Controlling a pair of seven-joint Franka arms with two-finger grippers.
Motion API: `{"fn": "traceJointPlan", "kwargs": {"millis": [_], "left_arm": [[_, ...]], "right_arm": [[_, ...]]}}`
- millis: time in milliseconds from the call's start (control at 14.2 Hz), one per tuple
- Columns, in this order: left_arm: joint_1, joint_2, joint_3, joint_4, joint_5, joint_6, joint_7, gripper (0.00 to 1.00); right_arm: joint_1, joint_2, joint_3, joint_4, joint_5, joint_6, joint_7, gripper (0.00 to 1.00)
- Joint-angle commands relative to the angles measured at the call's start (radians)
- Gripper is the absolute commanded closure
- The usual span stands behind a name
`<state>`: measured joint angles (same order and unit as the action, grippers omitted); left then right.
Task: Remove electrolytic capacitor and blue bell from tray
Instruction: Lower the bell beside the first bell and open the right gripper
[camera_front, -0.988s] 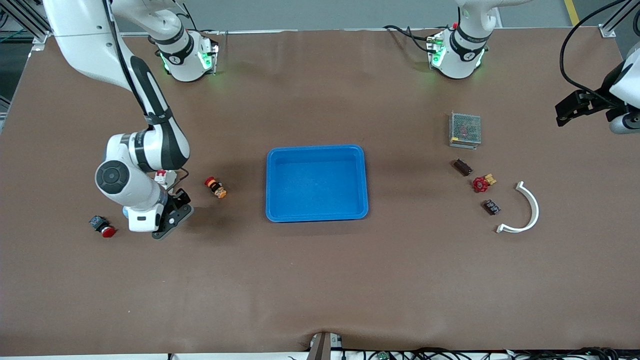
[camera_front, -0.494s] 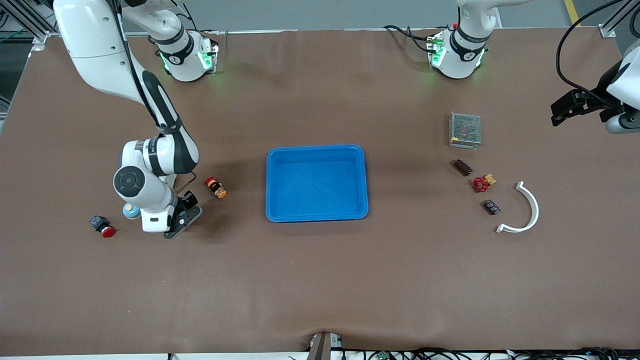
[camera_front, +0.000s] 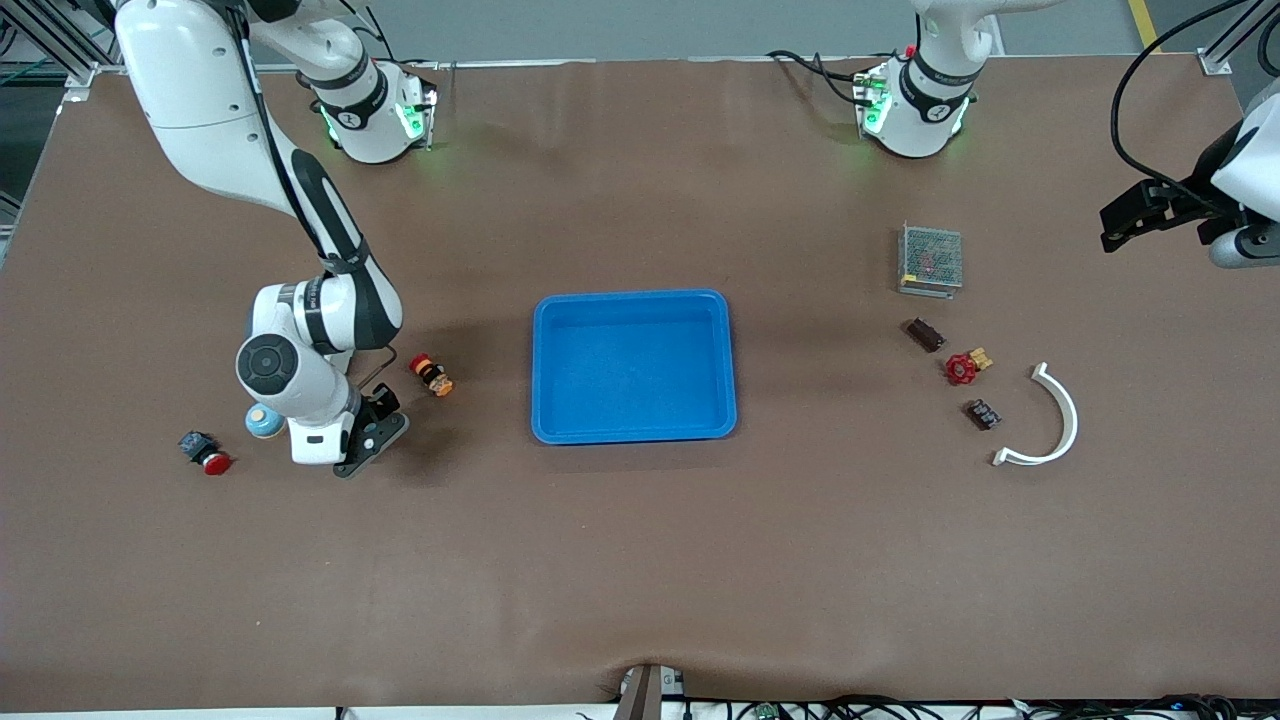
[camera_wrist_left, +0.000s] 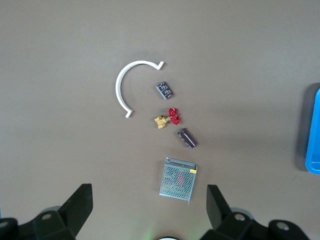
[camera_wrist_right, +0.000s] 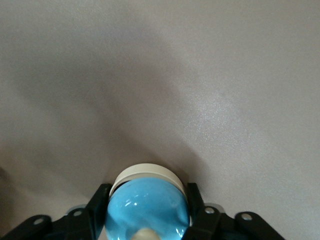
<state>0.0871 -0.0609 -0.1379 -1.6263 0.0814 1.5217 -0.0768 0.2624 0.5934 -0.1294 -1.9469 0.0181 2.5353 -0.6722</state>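
A blue bell (camera_front: 263, 421) with a white base sits between the fingers of my right gripper (camera_wrist_right: 146, 194), which is opening to let go of it on the table, toward the right arm's end; it fills the right wrist view (camera_wrist_right: 147, 207). A small dark capacitor (camera_front: 925, 333) lies on the table toward the left arm's end, nearer the front camera than a metal mesh box (camera_front: 930, 258); it also shows in the left wrist view (camera_wrist_left: 186, 138). My left gripper (camera_front: 1118, 228) is open and empty, high over the table's edge at the left arm's end (camera_wrist_left: 149, 205).
A blue tray (camera_front: 720, 400) stands mid-table. A red-and-orange button (camera_front: 431, 375) and a red-capped black switch (camera_front: 205, 453) lie near the right gripper. A red valve (camera_front: 962, 368), a dark block (camera_front: 982, 413) and a white curved strip (camera_front: 1062, 425) lie by the capacitor.
The right arm has moved down toward the table with the bell in its gripper, so more of the bell shows. The left gripper has drifted slightly toward the table's middle.
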Motion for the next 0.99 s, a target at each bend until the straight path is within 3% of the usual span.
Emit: {"fn": "traceJointPlan", "kwargs": {"millis": [0, 353, 918], "left_arm": [[0.000, -0.016, 0.003, -0.004, -0.020, -0.011, 0.019, 0.00], [-0.001, -0.014, 0.003, -0.001, -0.020, -0.009, 0.019, 0.00], [0.002, -0.016, 0.003, -0.001, -0.041, -0.009, 0.020, 0.00]], "right_arm": [[-0.017, -0.006, 0.016, -0.003, 0.026, -0.001, -0.007, 0.00], [-0.009, -0.066, 0.017, 0.046, 0.039, -0.163, 0.009, 0.00], [0.064, -0.309, 0.016, 0.097, 0.036, -0.597, 0.391, 0.00]]}}
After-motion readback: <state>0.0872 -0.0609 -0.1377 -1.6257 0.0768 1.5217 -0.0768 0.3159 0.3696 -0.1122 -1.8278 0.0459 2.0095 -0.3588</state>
